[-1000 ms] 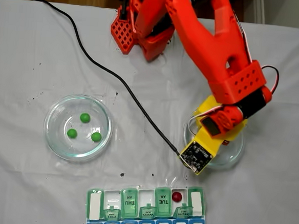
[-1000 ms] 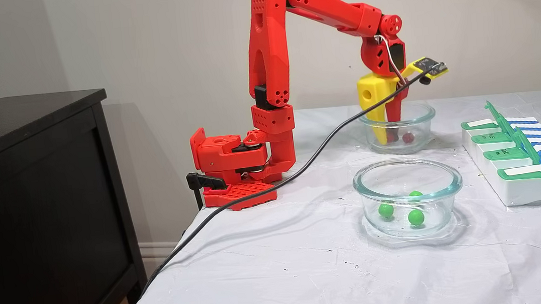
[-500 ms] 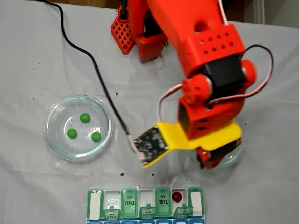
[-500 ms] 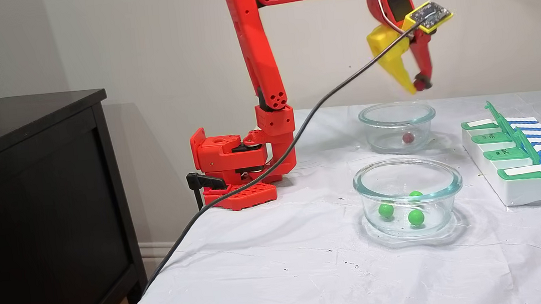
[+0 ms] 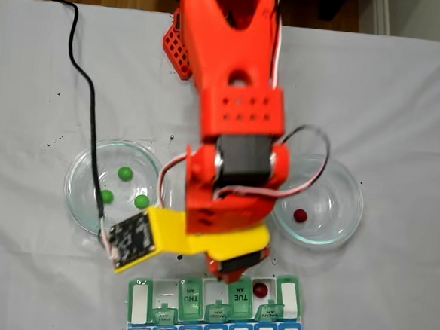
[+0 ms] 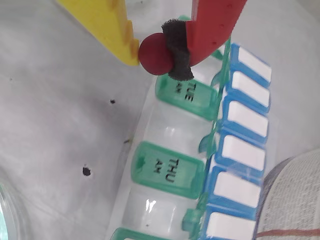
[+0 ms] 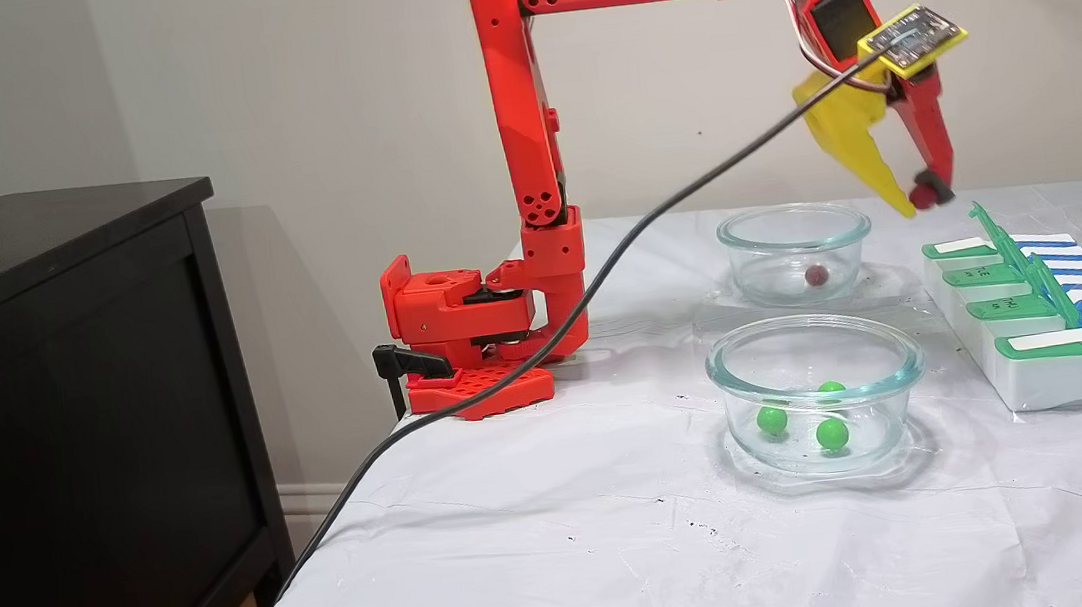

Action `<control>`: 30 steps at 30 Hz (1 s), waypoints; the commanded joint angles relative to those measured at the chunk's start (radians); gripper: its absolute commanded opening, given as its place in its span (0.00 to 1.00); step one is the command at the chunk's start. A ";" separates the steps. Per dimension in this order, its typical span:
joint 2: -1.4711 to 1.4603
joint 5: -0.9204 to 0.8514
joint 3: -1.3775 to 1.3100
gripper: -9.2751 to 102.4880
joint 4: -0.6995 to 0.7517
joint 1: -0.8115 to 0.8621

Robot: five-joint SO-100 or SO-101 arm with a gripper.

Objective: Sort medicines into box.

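My gripper (image 6: 155, 54) is shut on a glossy red medicine ball (image 6: 154, 53), pinched between the yellow finger and the padded red finger. It hangs above the box (image 6: 170, 170), near the TUE lid, with open white cells below. From the side, the gripper (image 7: 917, 199) is well above the box (image 7: 1052, 385). Another red ball (image 5: 260, 289) lies in an open cell of the box (image 5: 240, 293). One red ball (image 5: 300, 214) stays in the right glass dish. Three green balls (image 5: 125, 173) sit in the left dish.
Two clear glass dishes (image 5: 78, 200) (image 5: 348, 219) stand on the white cloth, behind the box. A black cable (image 5: 83, 72) trails from the wrist camera across the table. The arm's base (image 7: 465, 342) is at the back edge, with a black cabinet (image 7: 58, 394) beside the table.
The gripper rose out of the right dish holding a red ball, then swung left and forward over the box. One red ball stayed in that dish.
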 commanded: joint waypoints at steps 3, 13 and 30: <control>-0.018 -0.034 -0.135 0.08 -0.009 0.040; -0.150 -0.034 -0.219 0.08 -0.015 0.009; -0.115 -0.049 -0.129 0.08 -0.183 -0.043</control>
